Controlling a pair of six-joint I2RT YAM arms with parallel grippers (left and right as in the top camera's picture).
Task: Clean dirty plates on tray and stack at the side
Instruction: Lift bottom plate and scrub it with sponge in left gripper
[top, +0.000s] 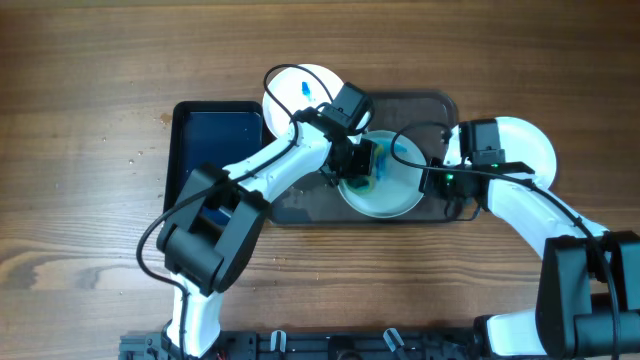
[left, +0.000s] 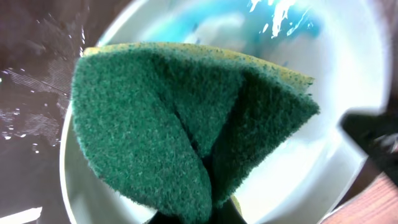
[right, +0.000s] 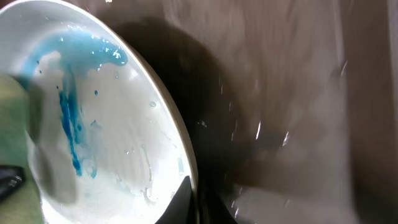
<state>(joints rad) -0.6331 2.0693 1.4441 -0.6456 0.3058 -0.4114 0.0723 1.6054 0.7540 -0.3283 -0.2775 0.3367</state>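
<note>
The dirty plate (top: 395, 197) lies on the dark, wet tray (top: 300, 207) in the middle of the table (top: 80, 150). A blue smear (right: 68, 118) runs across its white surface.

The left gripper (top: 362, 165) reaches in from the near left and hangs over the left part of this plate. Its fingers are pressed together on a green sponge (left: 180, 124), which is folded into 2 flaps. In the left wrist view the sponge fills most of the frame, over the plate (left: 339, 68); whether it touches the plate cannot be told.

The right gripper (top: 432, 181) is at the right edge of the same plate. In the right wrist view it (right: 193, 202) pinches the plate's rim at the bottom of the frame, 1 dark finger (right: 179, 198) lying on the inner side of the rim. The plate (right: 124, 149) looks tilted against the tray (right: 280, 93), though this is not certain.

A second plate (top: 525, 145) rests on the table just right of the tray, behind the right arm. A third plate (top: 305, 85), with a small blue mark, is at the tray's far left corner. A dark blue bin (top: 215, 150) stands just left of the tray.
</note>
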